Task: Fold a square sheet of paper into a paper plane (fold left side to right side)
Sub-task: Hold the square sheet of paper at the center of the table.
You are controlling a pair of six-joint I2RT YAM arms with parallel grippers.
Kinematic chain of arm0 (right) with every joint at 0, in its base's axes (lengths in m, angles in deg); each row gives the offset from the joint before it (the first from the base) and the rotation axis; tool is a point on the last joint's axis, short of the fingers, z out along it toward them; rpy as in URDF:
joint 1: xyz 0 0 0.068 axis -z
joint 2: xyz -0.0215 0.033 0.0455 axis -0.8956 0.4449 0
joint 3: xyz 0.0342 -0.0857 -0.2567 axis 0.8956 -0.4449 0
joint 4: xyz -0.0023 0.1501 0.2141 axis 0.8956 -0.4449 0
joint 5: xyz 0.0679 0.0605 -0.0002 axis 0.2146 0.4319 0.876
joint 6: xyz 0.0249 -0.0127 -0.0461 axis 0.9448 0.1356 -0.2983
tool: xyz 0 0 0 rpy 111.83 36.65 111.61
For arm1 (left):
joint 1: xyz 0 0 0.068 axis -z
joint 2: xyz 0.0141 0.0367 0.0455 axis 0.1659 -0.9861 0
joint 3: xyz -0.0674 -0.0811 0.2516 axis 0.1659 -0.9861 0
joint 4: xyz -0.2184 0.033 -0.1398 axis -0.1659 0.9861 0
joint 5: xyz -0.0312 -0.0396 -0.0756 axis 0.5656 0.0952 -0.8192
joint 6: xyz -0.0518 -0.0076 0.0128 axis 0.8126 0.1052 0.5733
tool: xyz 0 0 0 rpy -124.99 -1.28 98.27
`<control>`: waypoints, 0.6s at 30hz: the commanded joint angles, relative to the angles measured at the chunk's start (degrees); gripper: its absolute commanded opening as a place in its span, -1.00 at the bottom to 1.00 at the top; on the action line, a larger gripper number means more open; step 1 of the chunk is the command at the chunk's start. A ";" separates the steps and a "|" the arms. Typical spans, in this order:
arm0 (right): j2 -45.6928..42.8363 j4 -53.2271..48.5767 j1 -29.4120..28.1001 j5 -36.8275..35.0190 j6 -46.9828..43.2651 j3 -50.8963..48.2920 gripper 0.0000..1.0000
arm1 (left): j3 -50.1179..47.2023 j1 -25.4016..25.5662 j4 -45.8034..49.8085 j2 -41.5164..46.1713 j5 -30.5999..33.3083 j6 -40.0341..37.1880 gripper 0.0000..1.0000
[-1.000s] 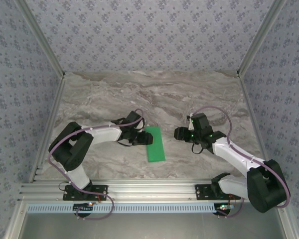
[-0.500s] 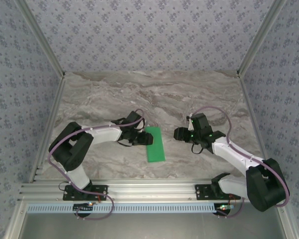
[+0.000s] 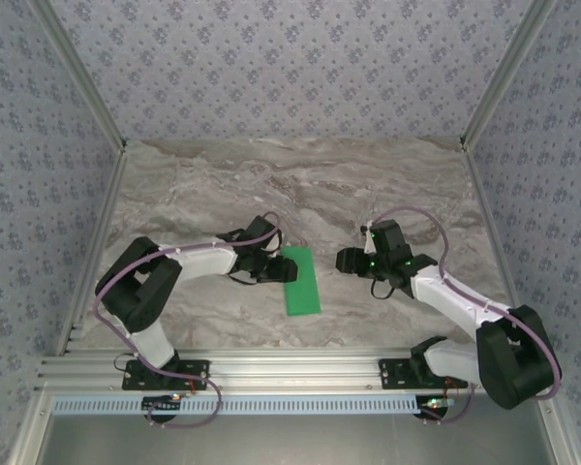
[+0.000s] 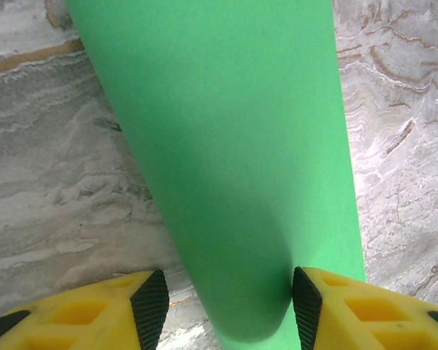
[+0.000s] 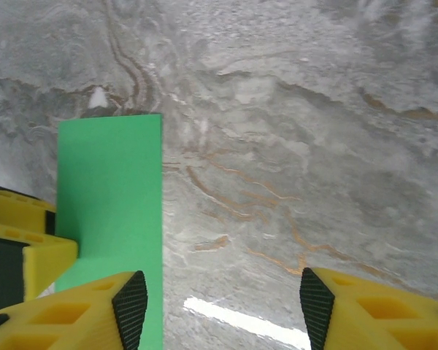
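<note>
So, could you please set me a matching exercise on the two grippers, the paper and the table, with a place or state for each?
1 left gripper
2 right gripper
3 sheet of paper
4 table

A marbled grey surface
B open over bare table, apart from the paper
C narrow green rectangle on the table
D open, the paper's left edge between its fingers

Pairs: 1-D, 2-B, 3-C, 4-A

Grey-veined marble tabletop (image 3: 300, 184) — patterned blue-grey walls (image 3: 290, 68) on 3 sides.
</note>
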 commanded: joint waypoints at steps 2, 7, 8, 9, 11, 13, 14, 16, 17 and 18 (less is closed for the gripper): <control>3.39 9.40 -0.73 8.55 4.10 -1.33 -0.05 | -0.87 0.52 2.53 -3.26 3.62 -0.90 0.06; 10.34 15.72 -2.59 14.05 7.99 -0.13 -0.71 | -1.06 0.48 2.30 -3.26 3.49 -0.80 0.06; 11.58 15.53 -3.44 14.30 7.83 0.52 -0.81 | -1.06 0.48 2.24 -3.26 3.53 -0.73 0.06; 12.66 15.48 -4.00 14.47 7.73 1.15 -0.88 | -1.07 0.51 2.33 -3.26 3.58 -0.81 0.06; 14.62 15.71 -5.06 14.72 7.71 2.11 -0.96 | -1.06 0.49 2.29 -3.26 3.60 -0.74 0.06; 16.02 15.83 -5.91 14.56 7.73 2.74 -0.98 | -1.10 0.50 2.29 -3.26 3.62 -0.72 0.06; 16.68 15.88 -6.29 14.47 7.73 3.02 -0.98 | -1.08 0.53 2.21 -3.26 3.62 -0.69 0.06; 17.90 15.83 -6.80 14.43 7.64 3.67 -0.99 | -1.06 0.50 2.24 -3.34 3.61 -0.82 0.06; 18.58 15.85 -7.12 14.30 7.64 3.97 -0.99 | -1.13 0.50 2.28 -3.34 3.58 -0.82 0.06; 19.23 15.83 -7.32 14.34 7.64 4.23 -0.99 | -1.13 0.53 2.30 -3.35 3.53 -0.84 0.06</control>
